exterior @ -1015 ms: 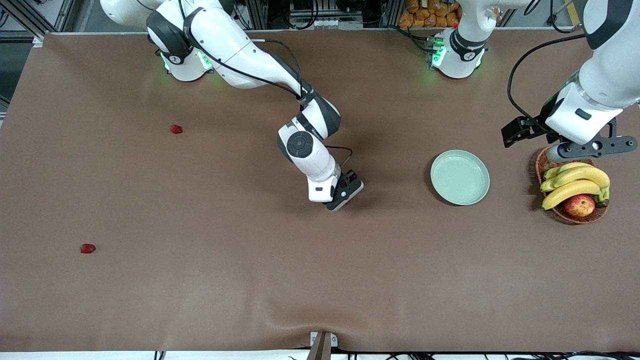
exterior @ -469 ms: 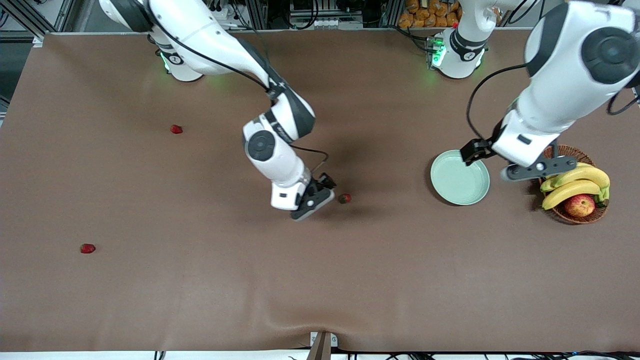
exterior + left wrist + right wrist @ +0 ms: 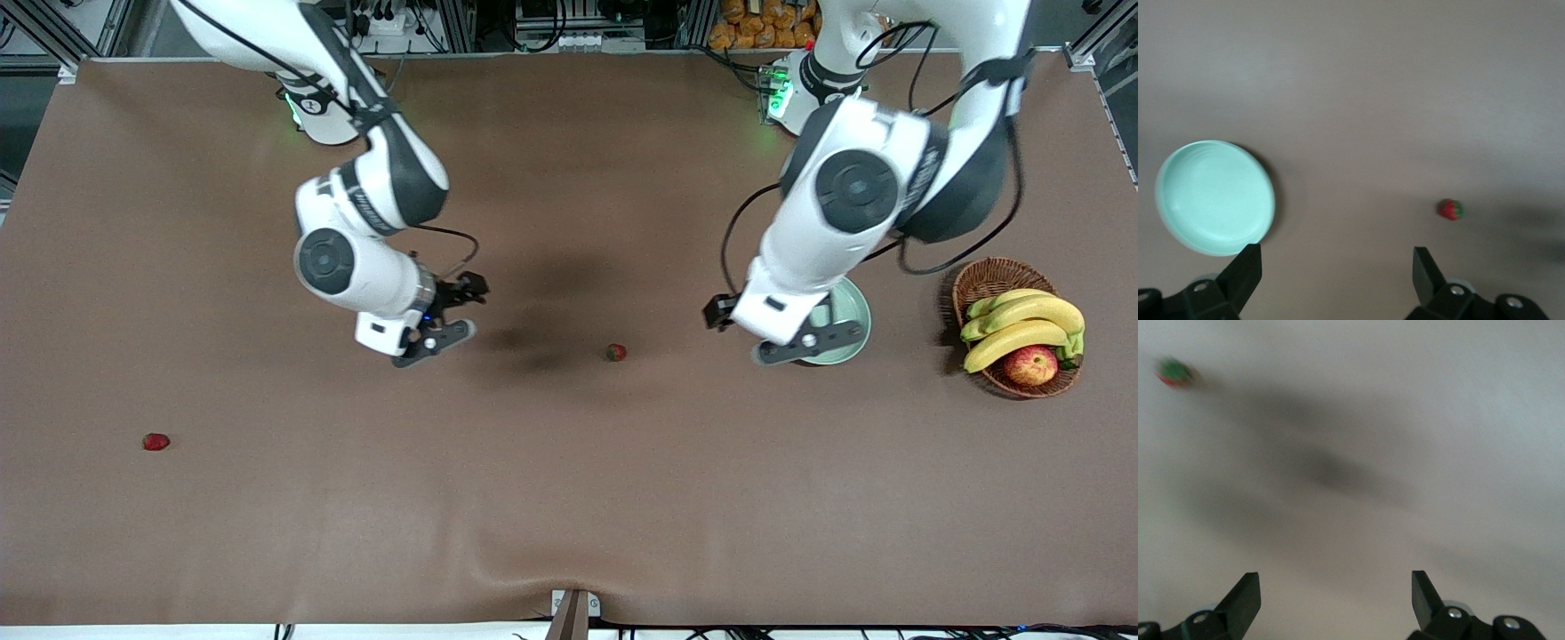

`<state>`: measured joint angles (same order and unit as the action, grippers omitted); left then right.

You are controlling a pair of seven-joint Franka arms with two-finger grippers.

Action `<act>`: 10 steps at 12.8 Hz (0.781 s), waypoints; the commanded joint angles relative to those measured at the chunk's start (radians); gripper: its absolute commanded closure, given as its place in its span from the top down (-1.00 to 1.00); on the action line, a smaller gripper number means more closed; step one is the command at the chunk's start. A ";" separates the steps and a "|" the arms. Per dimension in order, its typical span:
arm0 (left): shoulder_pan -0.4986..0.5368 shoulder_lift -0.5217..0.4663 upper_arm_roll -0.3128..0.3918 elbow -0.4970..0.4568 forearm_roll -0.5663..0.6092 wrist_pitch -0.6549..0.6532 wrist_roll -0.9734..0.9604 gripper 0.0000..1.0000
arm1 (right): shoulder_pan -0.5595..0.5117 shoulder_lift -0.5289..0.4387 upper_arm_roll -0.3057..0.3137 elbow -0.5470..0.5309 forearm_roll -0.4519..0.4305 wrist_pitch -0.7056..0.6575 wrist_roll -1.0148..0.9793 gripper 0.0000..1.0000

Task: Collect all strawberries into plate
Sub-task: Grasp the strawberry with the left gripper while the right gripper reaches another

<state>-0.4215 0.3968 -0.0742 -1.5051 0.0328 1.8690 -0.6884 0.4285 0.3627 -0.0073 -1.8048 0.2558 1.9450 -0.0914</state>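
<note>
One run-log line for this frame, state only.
left gripper open over table beside plate | right gripper open, empty | two strawberries visible, both on table | plate empty

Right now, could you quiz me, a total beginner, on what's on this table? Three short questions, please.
1. Pick one: the small dark-red strawberry closest to the round pale mint-green plate lies A) on the brown table cover, B) in a glass bowl, C) on the plate.
2. How many strawberries are in the plate?
3. True or false: the left arm's jaws are shut on a strawberry.
Key: 1 A. 2 none. 3 false; they stand open and empty.
</note>
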 commanded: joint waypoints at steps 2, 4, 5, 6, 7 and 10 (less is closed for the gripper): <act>-0.088 0.164 0.007 0.086 0.001 0.183 0.006 1.00 | -0.108 -0.047 0.013 -0.050 -0.160 -0.228 -0.001 1.00; -0.138 0.227 0.011 0.088 0.006 0.284 0.062 1.00 | -0.146 -0.069 0.006 -0.131 -0.185 -0.255 -0.002 1.00; -0.163 0.253 0.014 0.091 0.027 0.318 0.108 1.00 | -0.166 -0.092 0.006 -0.196 -0.187 -0.245 -0.002 1.00; -0.177 0.276 0.013 0.101 0.060 0.328 0.157 1.00 | -0.180 -0.105 0.004 -0.246 -0.188 -0.239 -0.002 1.00; -0.197 0.292 0.013 0.105 0.096 0.328 0.197 1.00 | -0.192 -0.113 0.004 -0.284 -0.188 -0.232 -0.002 1.00; -0.204 0.348 0.010 0.105 0.125 0.335 0.292 1.00 | -0.247 -0.143 0.003 -0.440 -0.216 -0.122 -0.004 1.00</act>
<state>-0.6228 0.6995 -0.0729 -1.4354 0.1360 2.1989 -0.4609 0.2265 0.2987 -0.0177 -2.1064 0.0719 1.7466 -0.0914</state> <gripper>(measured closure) 0.000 0.000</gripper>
